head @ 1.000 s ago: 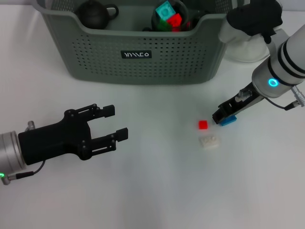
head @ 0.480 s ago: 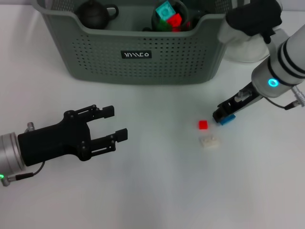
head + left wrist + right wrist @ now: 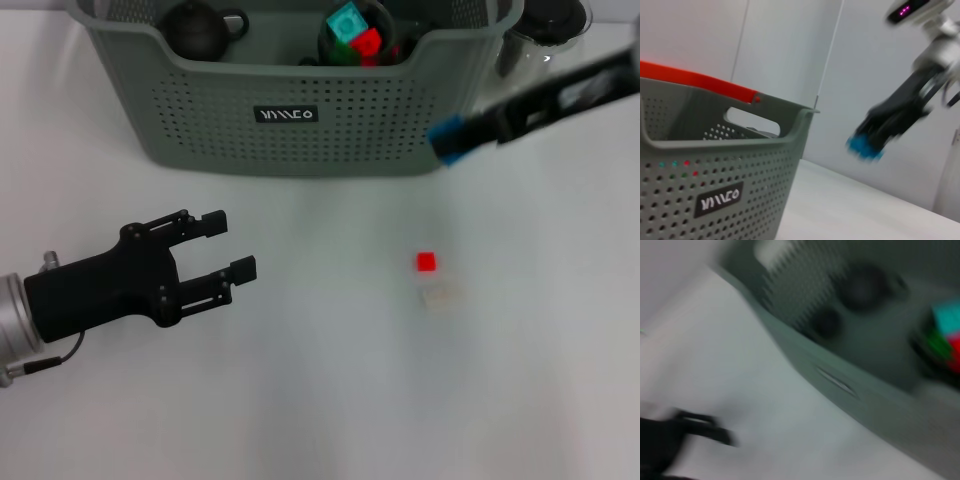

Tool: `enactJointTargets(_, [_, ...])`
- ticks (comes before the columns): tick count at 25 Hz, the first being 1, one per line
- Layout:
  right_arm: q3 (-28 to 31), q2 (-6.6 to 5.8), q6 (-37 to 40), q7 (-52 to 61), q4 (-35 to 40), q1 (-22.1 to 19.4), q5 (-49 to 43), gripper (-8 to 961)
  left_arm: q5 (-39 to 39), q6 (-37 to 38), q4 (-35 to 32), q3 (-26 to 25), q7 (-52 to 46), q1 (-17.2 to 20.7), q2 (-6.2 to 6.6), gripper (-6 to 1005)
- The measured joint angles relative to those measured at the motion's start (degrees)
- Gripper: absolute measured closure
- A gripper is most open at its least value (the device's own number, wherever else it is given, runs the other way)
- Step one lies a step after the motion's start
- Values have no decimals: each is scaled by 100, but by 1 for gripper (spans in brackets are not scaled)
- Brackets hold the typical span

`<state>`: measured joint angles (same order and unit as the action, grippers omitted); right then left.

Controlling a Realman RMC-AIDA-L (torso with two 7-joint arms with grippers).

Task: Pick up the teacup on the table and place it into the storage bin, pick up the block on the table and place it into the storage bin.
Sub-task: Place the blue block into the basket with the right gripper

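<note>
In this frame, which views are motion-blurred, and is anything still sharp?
Head view: the right gripper and its blue block are streaked, while the storage bin, left gripper and red block stay sharp. Left wrist view: bin crisp, the blue block smeared. Right wrist view: blurred throughout, the bin only a soft grey shape.

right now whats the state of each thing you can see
right end effector: shut on blue block, raised beside the bin's right corner
blue block: held off the table
left end effector: open, empty, low over the table
storage bin: upright, holding a dark teapot and coloured blocks
red block: on the table
white block: on the table, just nearer than the red one
</note>
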<state>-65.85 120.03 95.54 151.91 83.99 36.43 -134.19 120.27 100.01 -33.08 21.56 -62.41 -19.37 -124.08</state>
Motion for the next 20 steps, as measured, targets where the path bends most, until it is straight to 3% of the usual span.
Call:
enactJointTargets(3, [806, -41, 360, -489, 186, 74, 961, 473, 10, 28, -1, -111, -2, 3, 5, 278])
enactJointTargets(6, [1254, -47, 25, -839, 245, 113, 1603, 463, 10, 72, -4, -174, -2, 9, 6, 278])
enactJointTargets(11, [659, 4, -1696, -1290, -261, 387, 1717, 448, -14, 86, 9, -186, -10, 2, 7, 279])
enactJointTargets(15, [-101, 10, -3136, -1266, -1436, 1148, 1017, 436, -27, 90, 53, -182, -19, -30, 6, 279])
enactJointTargets(20, [-372, 15, -4565, -772, -3795, 2543, -280, 420, -36, 94, 62, -176, -27, -34, 1, 278])
